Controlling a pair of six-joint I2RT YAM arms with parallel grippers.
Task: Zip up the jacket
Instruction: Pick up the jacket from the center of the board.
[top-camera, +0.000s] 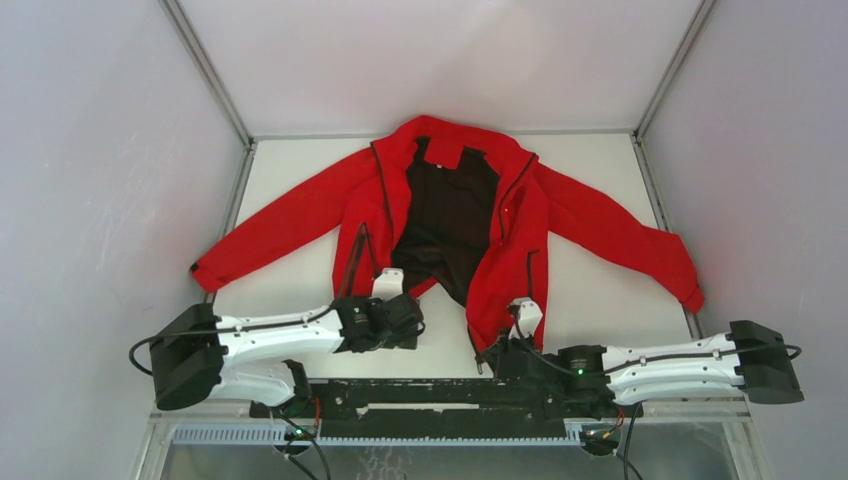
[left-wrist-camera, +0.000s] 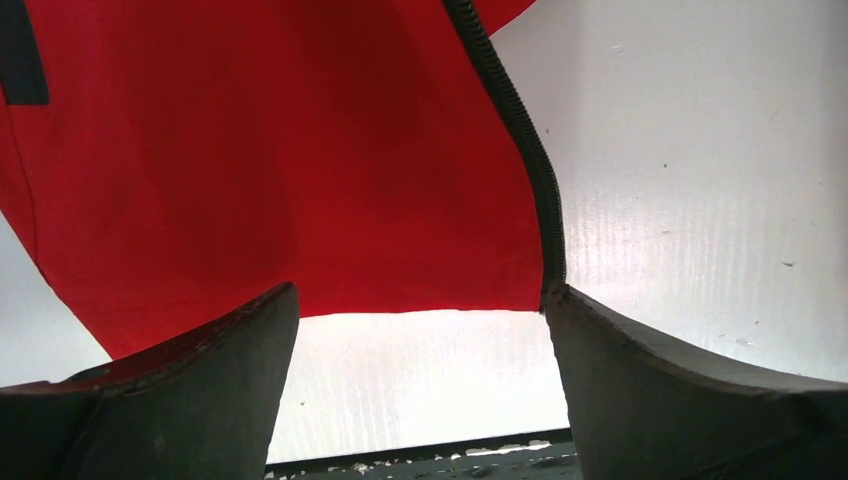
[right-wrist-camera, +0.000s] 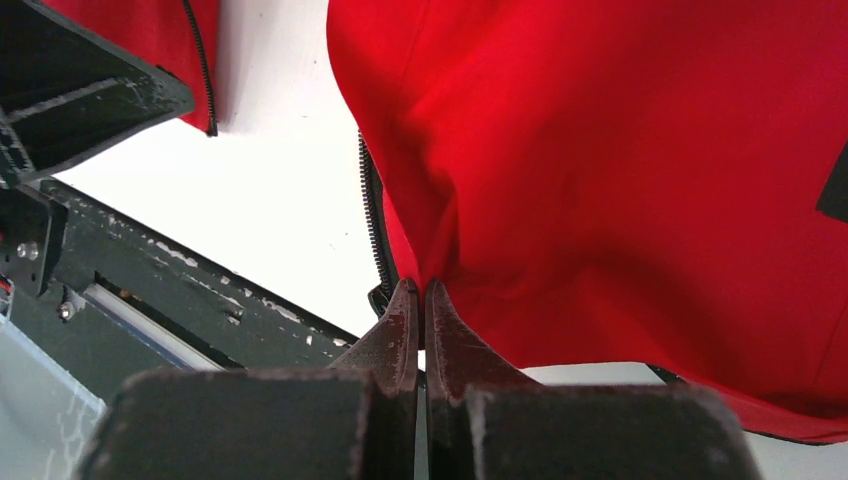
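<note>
I have the jacket (top-camera: 520, 230) lying face up in the middle of the counter (top-camera: 600, 300), collar towards the far wall and sleeves spread to either side. Its front is wide open, with the black lining (top-camera: 450, 215) showing between the two panels. As I judge it, no zipping is done yet. The two bottom ends of the zipper (left-wrist-camera: 520, 130) sit well apart, so they have to be brought together and engaged, and then the slider run up to the collar. My left tool (left-wrist-camera: 420, 300) stands wide apart at the hem of its panel and holds nothing. One of its fingers (left-wrist-camera: 640, 390) sits right at the zipper's bottom end, but I can't tell if it touches. My right tool (right-wrist-camera: 421, 290) is together, clamped on a pinch of red fabric at the lower corner of the other panel, just beside that side's zipper teeth.
</note>
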